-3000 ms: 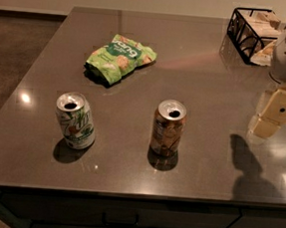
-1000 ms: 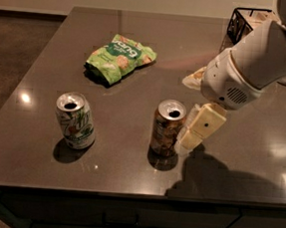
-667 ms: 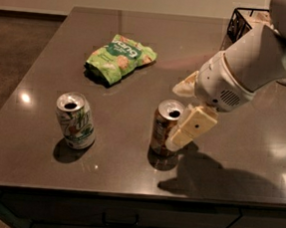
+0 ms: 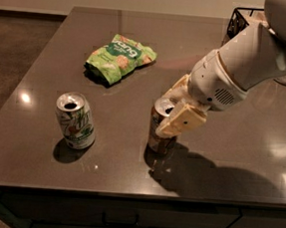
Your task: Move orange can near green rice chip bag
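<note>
Camera view: gripper [image 4: 169, 113] at orange can [image 4: 158, 138], frame centre, grip state not discernible; green rice chip bag [image 4: 119, 57] upper left, well apart.

right side of the orange can [image 4: 159, 144] behind the tool [image 4: 163, 113]; wire basket [image 4: 236, 22] partly hidden by the arm

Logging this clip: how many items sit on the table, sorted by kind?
Cans: 2, the orange can, with the gripper right at it, and the white can
Snack bags: 1, the green rice chip bag
Wire baskets: 1, the black basket at the far right corner
Total: 4
</note>
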`<state>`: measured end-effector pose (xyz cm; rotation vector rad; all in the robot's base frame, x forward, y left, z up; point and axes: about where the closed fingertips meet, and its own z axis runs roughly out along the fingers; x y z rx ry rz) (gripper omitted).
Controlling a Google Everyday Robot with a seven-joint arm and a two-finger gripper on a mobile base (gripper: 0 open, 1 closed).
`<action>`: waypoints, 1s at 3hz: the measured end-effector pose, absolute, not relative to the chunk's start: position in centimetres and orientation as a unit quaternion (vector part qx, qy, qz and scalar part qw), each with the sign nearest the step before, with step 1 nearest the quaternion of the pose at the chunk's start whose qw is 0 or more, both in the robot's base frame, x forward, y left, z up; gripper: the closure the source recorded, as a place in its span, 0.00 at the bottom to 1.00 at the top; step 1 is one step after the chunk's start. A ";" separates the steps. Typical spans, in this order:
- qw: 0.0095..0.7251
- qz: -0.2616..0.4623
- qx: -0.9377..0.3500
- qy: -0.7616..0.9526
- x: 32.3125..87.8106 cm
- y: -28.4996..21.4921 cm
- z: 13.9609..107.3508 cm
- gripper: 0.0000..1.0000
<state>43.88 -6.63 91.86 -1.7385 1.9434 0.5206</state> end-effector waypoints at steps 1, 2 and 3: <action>0.246 0.181 -0.635 0.709 45.3 -6.6 93.1 0.85; 0.255 0.158 -0.627 0.719 49.1 -7.2 95.0 1.00; 0.266 0.139 -0.613 0.731 54.3 -7.8 96.7 1.00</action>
